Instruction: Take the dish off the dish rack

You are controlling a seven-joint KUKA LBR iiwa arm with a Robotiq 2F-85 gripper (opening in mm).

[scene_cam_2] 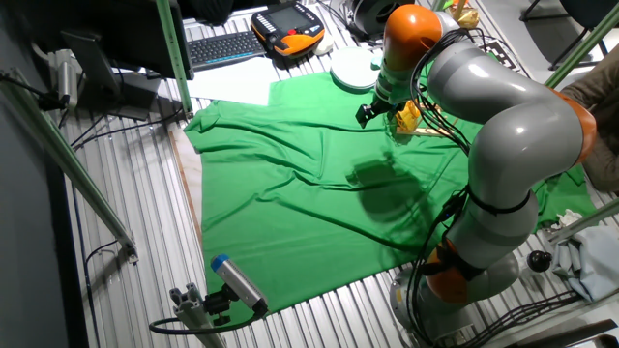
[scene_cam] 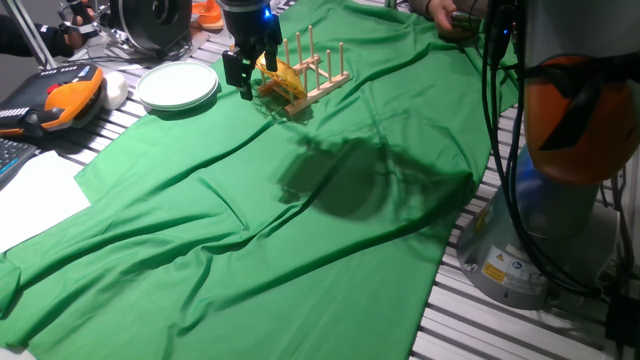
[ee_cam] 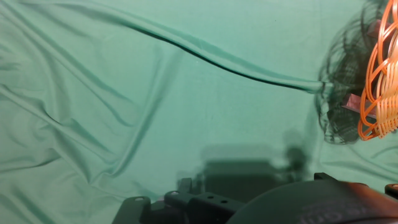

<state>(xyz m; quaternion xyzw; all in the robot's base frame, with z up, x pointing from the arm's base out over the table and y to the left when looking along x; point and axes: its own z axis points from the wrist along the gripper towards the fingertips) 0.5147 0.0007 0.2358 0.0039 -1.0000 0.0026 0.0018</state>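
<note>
Green cloth [scene_cam: 300, 230]: wrinkled, covers most of the tabletop [scene_cam: 480, 320], whose ribbed metal surface shows at the near right edge; a dark shadow lies on the cloth mid-way.

Robot base [scene_cam: 520, 240]: grey, with an orange joint above and black cables, at the right edge of the tabletop.

White paper sheet [scene_cam: 35, 200]: flat, at the left edge, beside the cloth.

Orange and black pendant [scene_cam: 55, 103]: left side, behind the paper.

White plates [scene_cam: 177, 86]: stacked, far left of the cloth edge, near the rack.

Gripper [scene_cam: 250, 72]: black, hanging just left of the rack; its fingers [scene_cam: 243, 78] point down and are wide open, with nothing seen between them.

Dish [scene_cam: 278, 75]: yellow woven bowl, standing on edge among the pegs at the near end of the dish rack [scene_cam: 310, 78], just beside the fingers; contact cannot be judged. In the hand view the dish [ee_cam: 382, 87] shows at the right edge as open orange-looking weave.

Dish rack: light wood, upright pegs, on the far part of the cloth.
</note>
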